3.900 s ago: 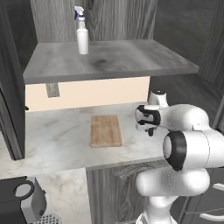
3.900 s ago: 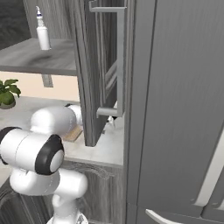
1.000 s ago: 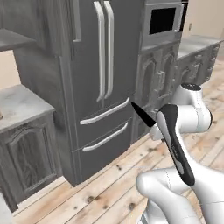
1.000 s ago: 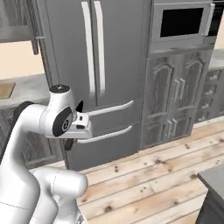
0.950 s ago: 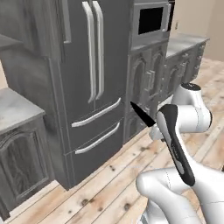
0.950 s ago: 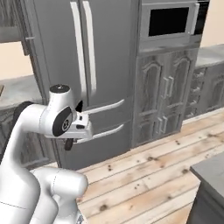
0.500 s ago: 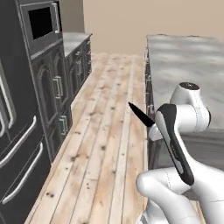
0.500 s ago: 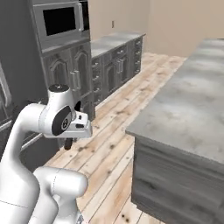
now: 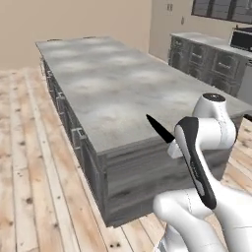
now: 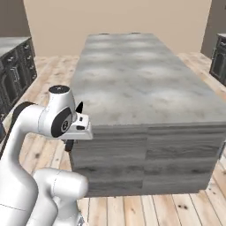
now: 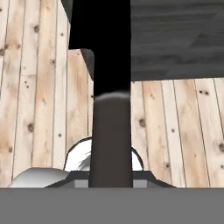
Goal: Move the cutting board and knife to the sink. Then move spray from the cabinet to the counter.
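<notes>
Claw: the gripper [image 9: 173, 145] is clamped on the knife [image 9: 158, 128], its jaws drawn in on the handle; the grip itself is mostly hidden behind the white wrist in the left base view.
Knife, left base view: the black blade sticks up and to the left from the hand, its point over the near edge of the island top.
Knife, right base view: the dark tip [image 10: 80, 107] pokes up behind the wrist housing.
Knife, hand view: the handle [image 11: 110, 140] rises from the bottom middle and widens into the black blade [image 11: 100, 39], which runs off the top edge.
Hand height: held in the air, clear of the floor, just beside the island's near corner.
Arm: white, folded at the elbow, with the hand close to the robot's own body.
Island [image 9: 128, 93]: long block with a grey marbled top and dark grey wood-grain sides, straight ahead of the base.
Floor [image 9: 29, 162]: pale wooden planks around the island.
Background cabinets [image 9: 206, 61]: dark grey units along the far right wall in the left base view.
Wall [image 10: 114, 22]: plain beige behind the island.
</notes>
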Motion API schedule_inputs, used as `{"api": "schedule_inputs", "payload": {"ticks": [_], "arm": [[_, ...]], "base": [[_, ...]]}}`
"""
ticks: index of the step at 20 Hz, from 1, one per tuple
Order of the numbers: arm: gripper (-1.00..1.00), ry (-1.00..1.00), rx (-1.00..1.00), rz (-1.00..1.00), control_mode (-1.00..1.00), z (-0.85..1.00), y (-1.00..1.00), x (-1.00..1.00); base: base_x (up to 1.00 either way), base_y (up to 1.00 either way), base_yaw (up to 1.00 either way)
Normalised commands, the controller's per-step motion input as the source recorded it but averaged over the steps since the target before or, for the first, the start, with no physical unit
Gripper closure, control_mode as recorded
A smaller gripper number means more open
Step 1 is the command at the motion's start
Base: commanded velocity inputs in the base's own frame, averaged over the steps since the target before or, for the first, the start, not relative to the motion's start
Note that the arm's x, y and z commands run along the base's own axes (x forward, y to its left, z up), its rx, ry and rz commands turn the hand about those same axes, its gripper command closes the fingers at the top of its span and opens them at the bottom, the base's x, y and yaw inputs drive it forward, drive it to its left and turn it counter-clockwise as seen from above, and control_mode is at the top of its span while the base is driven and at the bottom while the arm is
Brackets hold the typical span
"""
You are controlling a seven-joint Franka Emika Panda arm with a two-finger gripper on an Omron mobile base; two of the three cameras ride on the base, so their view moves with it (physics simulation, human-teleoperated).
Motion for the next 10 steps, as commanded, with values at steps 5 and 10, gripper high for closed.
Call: {"api": "schedule_inputs", "payload": {"ticks": [5, 10], "arm": [[1.00, 0.00, 0.00, 0.00, 1.00, 0.00, 0.00, 0.00], [1.00, 0.00, 0.00, 0.00, 1.00, 0.00, 0.00, 0.00]], "base": [[0.00, -0.09, -0.94], [0.04, 0.00, -0.94]]}}
